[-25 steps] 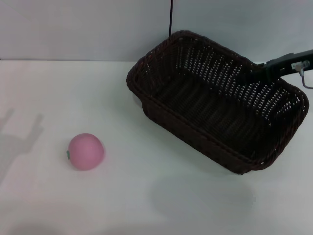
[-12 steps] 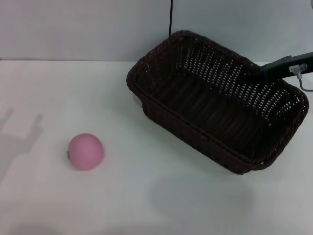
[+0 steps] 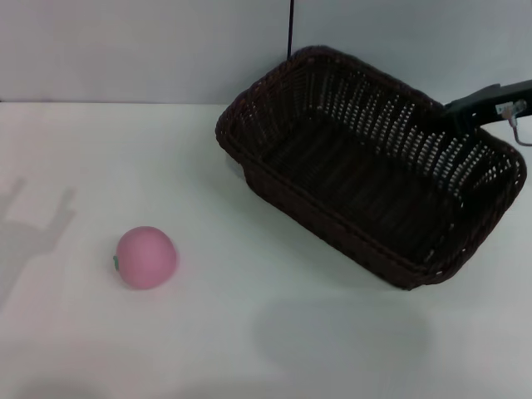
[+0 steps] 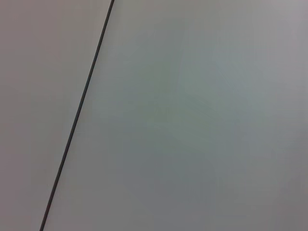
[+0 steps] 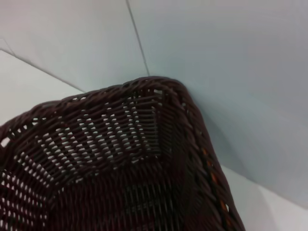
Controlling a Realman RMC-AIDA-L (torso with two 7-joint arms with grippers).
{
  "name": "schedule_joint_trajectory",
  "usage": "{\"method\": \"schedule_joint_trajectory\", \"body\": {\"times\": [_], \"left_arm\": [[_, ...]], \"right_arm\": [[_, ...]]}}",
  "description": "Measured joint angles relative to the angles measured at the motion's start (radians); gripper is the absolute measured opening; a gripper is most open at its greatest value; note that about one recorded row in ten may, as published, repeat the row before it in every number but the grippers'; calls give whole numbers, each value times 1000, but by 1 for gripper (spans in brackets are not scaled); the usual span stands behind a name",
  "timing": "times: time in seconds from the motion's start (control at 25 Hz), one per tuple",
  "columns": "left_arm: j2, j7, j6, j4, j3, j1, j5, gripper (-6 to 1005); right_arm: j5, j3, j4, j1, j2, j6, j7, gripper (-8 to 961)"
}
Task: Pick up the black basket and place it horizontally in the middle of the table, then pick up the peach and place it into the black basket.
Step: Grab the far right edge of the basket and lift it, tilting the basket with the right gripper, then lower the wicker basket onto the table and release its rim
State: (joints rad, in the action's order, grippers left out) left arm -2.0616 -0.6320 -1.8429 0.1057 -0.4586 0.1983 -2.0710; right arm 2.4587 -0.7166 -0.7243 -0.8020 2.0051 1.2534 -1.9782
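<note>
The black basket [image 3: 366,191] is at the right of the white table [image 3: 249,332], lying diagonally with its open top up. My right gripper [image 3: 453,115] reaches in from the right edge and is closing on the basket's far right rim. The right wrist view looks down into one inner corner of the basket [image 5: 120,163]. The pink peach [image 3: 146,257] rests on the table at the front left, well apart from the basket. My left gripper is out of view; only its shadow falls on the table's left side.
A grey wall [image 3: 125,50] with a dark vertical seam [image 3: 291,25] stands just behind the basket and the table's far edge. The left wrist view shows only this wall [image 4: 192,120].
My right gripper has begun to close on the basket's rim. The basket has shifted slightly. The peach has not moved.
</note>
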Motion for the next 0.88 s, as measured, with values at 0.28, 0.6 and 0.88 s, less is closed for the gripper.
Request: {"method": "schedule_joint_trajectory", "body": {"times": [0.28,0.6,0.88], "left_arm": [[0,0,-2,0,0,2,0,752],[-4,18,-3,-5,2,-2,0,748],[-5,28,-6,-19,5,-19,-4,743]], "right_arm": [[0,-24,-137,-7,0,177,174,187],[-2,-84,-204,-35,-2,315,416,181],[-20,-94,-194,-65,11,372,645,176]]}}
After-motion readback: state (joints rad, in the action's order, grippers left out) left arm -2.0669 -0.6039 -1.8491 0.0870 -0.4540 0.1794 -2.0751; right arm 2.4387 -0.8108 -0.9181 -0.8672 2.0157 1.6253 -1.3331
